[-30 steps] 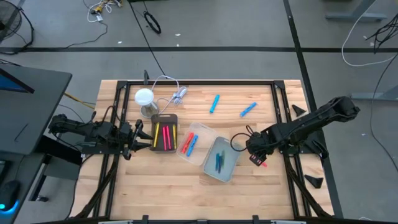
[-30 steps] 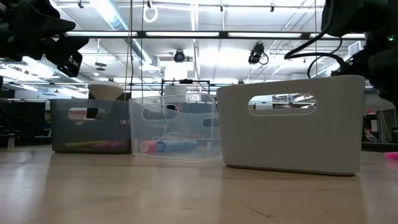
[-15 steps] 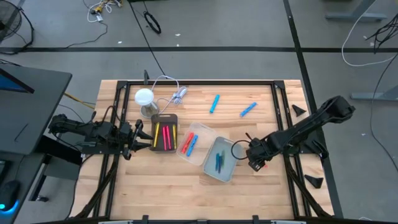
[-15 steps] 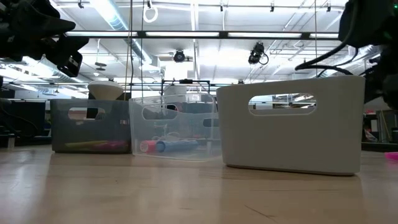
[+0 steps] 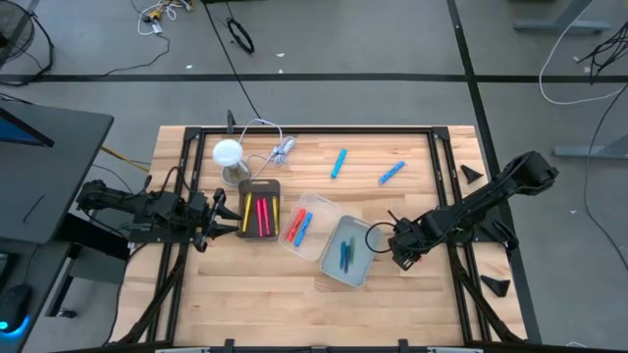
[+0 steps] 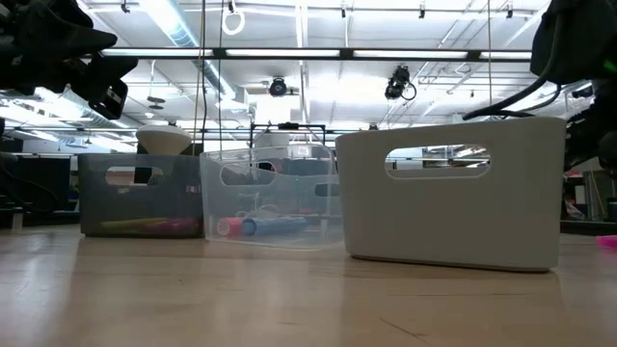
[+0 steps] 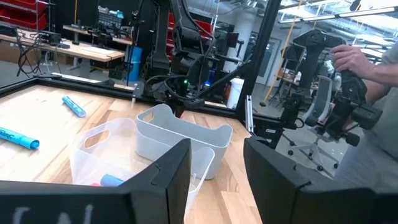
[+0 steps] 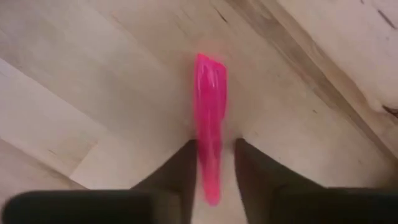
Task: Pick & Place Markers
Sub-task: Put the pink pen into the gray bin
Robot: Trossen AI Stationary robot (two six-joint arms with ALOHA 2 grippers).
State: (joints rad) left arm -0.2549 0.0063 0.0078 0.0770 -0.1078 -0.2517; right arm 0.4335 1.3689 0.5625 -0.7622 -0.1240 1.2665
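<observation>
While the right hand (image 8: 211, 171) sits low over the bench (image 5: 255, 294), its fingers (image 8: 177, 171) are slightly spread on either side of a pink marker (image 8: 210, 118) lying flat on the wood; contact cannot be confirmed. Just beside this hand stands a grey bin (image 5: 348, 251) holding blue and green markers (image 5: 345, 257). The left hand (image 7: 214, 171) hovers spread and empty beside a dark bin (image 5: 259, 210).

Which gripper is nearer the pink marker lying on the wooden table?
Right. The right gripper is down over the pink marker, fingers either side. The left gripper waits beyond the dark bin.
</observation>
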